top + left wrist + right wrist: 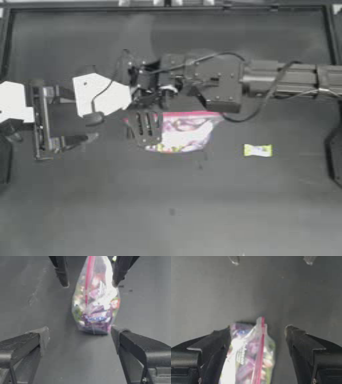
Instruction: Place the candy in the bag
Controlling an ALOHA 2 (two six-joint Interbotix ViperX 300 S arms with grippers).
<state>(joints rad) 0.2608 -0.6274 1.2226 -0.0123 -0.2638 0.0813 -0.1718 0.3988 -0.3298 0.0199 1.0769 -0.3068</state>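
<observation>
The bag (182,132) lies on the dark table (174,210) a little above the middle of the top view, a clear zip pouch with a pink-red strip along its mouth and a jumble of pink, yellow and purple sweets showing through the plastic. In the left wrist view the bag (95,301) appears narrow, the pink strip running down its upper part and a purple-wrapped piece with pale lettering near its lower end.

The candy (258,150) sits on the table to the right of the bag, well apart from it: one small, roughly rectangular wrapped sweet, pale yellow-green with a white patch (much smaller than the pouch). Neither gripper touches it.

The right gripper (143,129) has reached across from the right side and is over the left end of the bag. Its wrist view shows the bag (249,353) between its two dark jaws, which stand spread; one jaw lies against the plastic while the other is clear of it, so the bag is not clamped.

The left gripper (78,336) sits at the left of the table, pointing toward the bag, jaws wide apart with nothing between them.
</observation>
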